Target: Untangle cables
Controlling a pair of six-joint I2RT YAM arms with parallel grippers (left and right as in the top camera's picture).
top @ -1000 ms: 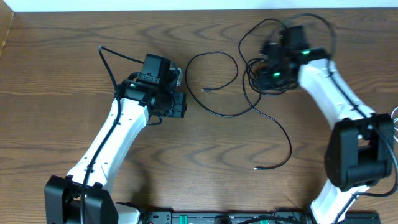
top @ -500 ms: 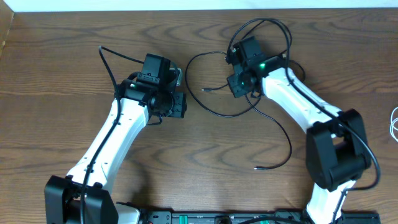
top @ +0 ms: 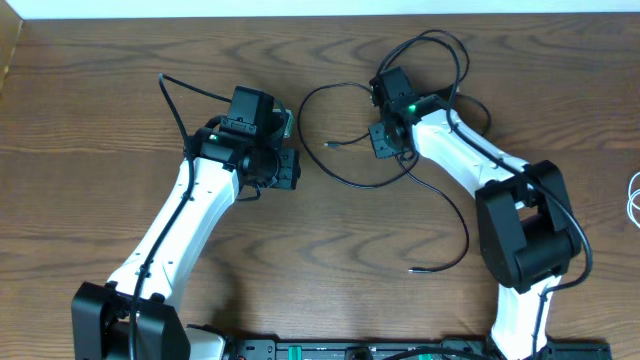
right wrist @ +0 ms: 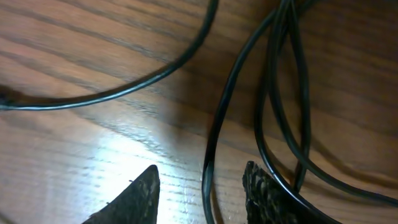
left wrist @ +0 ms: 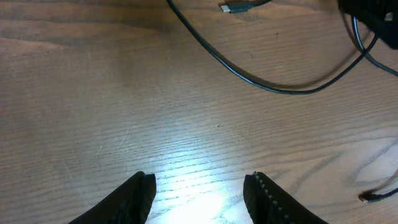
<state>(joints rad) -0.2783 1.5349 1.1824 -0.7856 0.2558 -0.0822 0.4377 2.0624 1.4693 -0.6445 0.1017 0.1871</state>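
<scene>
Right wrist view: the right pincer (right wrist: 200, 171) stands with its jaws apart on the worktop (right wrist: 68, 149). One strand of the black cable (right wrist: 209, 155) runs between them unclamped, with more loops just ahead. The left pincer (left wrist: 200, 180) is also apart and empty, the cable curving ahead of it. The white cable (top: 634, 195) lies well apart from both.

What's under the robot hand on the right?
The thin black cable lies on the wooden table there, and one strand passes between the open jaws of the right gripper. From overhead, the gripper itself hides that spot.
</scene>
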